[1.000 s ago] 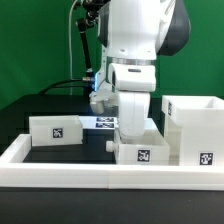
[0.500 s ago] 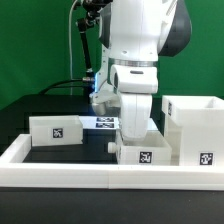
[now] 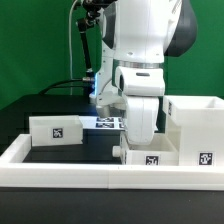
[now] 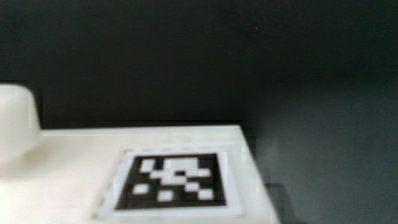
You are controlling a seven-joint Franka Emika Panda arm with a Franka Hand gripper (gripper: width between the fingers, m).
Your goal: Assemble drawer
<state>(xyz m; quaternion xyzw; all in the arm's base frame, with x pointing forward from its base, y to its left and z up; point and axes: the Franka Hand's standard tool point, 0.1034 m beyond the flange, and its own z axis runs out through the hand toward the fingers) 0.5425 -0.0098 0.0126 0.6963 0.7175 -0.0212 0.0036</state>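
White shell (image 3: 198,125): tall open-topped box standing upright at the exterior view's right, with a square black-and-white tag low on its front face.
Middle tray (image 3: 150,157): small open-topped white tray with a tag on its front wall. It sits close against the shell on the side toward the exterior view's left; whether the two touch cannot be told.
Left tray (image 3: 55,128): second small white tray, upright on the table at the exterior view's left, tag facing the camera, well apart from the middle tray and the shell.
Arm (image 3: 140,50): bulky white body reaching down over the middle tray and hiding the space behind it.
Gripper (image 3: 138,138): low at the left wall of the middle tray. Its fingers are hidden behind the wrist and the tray wall, so how wide it stands cannot be told, but it most likely has hold of something.
Wrist view: blurred; a flat white surface carrying a tag (image 4: 175,182), dark ground beyond, and a rounded white shape (image 4: 15,120) at the edge, too soft to identify.
Marker board (image 3: 107,123): flat on the table behind and between the two trays, partly covered by the arm.
Rail (image 3: 70,170): long, low and white, along the near edge.
Table (image 3: 75,150): black.
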